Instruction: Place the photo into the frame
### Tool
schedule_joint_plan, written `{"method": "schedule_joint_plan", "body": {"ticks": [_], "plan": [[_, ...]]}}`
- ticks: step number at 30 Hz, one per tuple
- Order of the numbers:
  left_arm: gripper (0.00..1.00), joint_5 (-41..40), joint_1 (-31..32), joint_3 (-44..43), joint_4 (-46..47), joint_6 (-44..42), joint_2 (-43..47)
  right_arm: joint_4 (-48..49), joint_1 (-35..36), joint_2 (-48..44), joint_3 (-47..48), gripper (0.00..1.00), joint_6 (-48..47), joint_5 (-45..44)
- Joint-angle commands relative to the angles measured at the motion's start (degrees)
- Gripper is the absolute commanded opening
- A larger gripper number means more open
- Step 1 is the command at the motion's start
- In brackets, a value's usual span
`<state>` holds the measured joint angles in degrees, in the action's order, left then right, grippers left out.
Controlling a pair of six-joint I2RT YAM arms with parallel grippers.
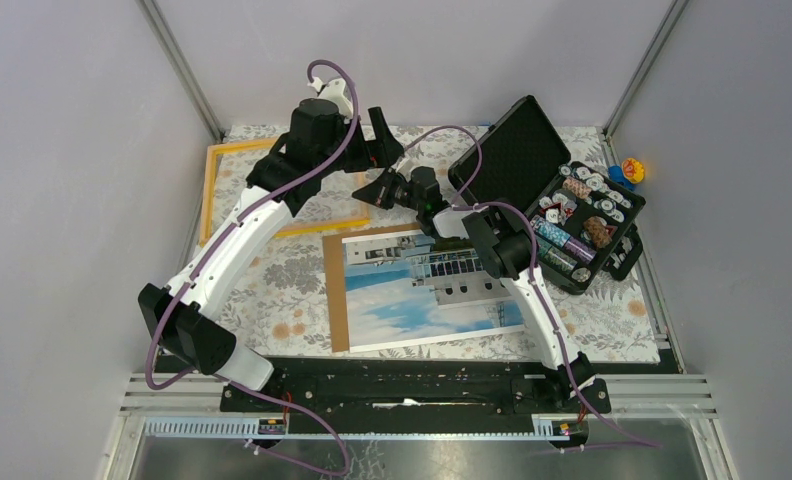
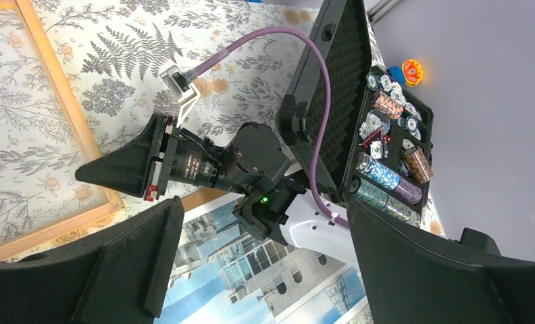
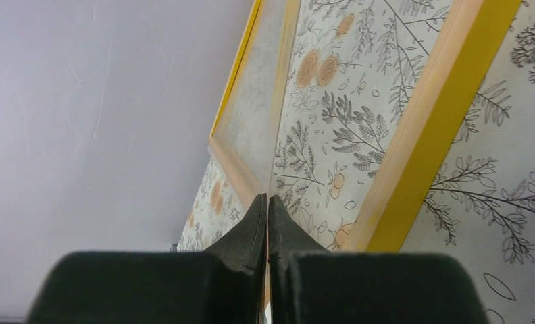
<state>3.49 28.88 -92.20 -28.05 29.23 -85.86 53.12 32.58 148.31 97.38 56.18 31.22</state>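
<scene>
Overhead, the photo (image 1: pixel 412 300) lies on a board (image 1: pixel 334 290) just beside the frame (image 1: pixel 209 195) at far left — right gripper (image 3: pixel 266 199), jaws pressed together, at the frame's near-right corner — left gripper (image 2: pixel 263 202) spread wide, empty

The left arm (image 1: pixel 234 240) and right arm (image 1: pixel 532 300) crowd the right end of the frame (image 1: pixel 209 195), the open case (image 1: pixel 517 150) blocks the far right, but cloth (image 1: pixel 292 295) left of the photo (image 1: pixel 412 305) lies open.
</scene>
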Motion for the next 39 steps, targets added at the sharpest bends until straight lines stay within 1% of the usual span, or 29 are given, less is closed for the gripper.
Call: {"method": "schedule_joint_plan", "body": {"ticks": [1,15,27,39], "plan": [[0.99,1.09,-0.32,0.28,3.68,0.62,0.62,5.13,-0.04,-0.86,1.59,0.0,-0.91,3.77],[0.99,2.03,-0.85,0.49,3.82,1.15,0.61,1.15,0.07,0.29,4.22,0.0,-0.82,3.14],[0.99,2.58,-1.19,0.5,3.91,1.48,0.44,0.2,0.06,0.17,2.79,0.0,-0.07,-1.64],[0.99,3.26,-1.64,0.46,3.95,1.88,0.34,-1.07,0.23,1.81,5.09,0.0,0.5,-1.19]]}}
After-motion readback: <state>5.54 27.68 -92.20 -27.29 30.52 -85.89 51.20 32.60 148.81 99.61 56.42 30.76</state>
